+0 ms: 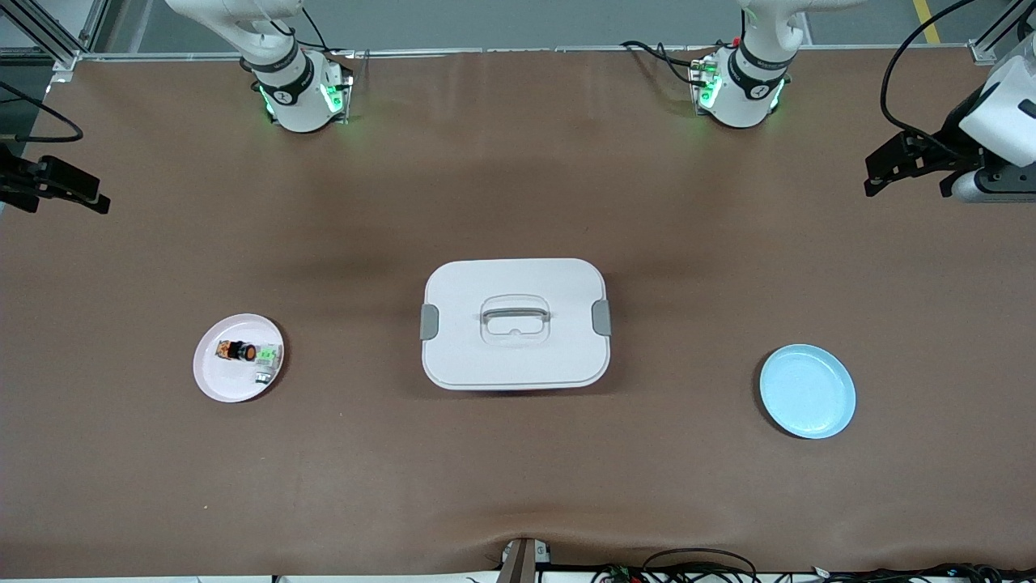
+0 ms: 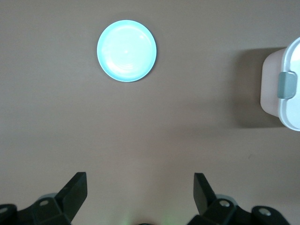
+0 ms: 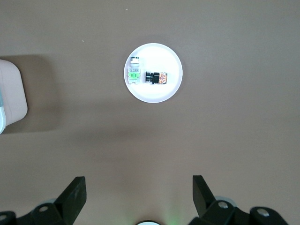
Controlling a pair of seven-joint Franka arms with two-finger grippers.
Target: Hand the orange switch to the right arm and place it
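The orange switch (image 1: 239, 351) (image 3: 156, 78), a stubby black cylinder with an orange end, lies on its side on a pale pink plate (image 1: 212, 380) (image 3: 157, 96) toward the right arm's end of the table. My right gripper (image 1: 65, 204) (image 3: 139, 183) hangs open and empty, high over the table edge at that end, well apart from the plate. The right arm (image 1: 283, 73) reaches in from the table's side end. At the other end my left gripper (image 1: 905, 185) (image 2: 139, 180) hangs open and empty over bare table.
A small green-and-silver switch (image 1: 267, 356) (image 3: 134, 72) lies beside the orange one on the same plate. A white lidded box (image 1: 515, 324) (image 2: 281, 93) (image 3: 11, 93) with grey clasps stands mid-table. A light blue plate (image 1: 807, 391) (image 2: 126, 44) sits toward the left arm's end.
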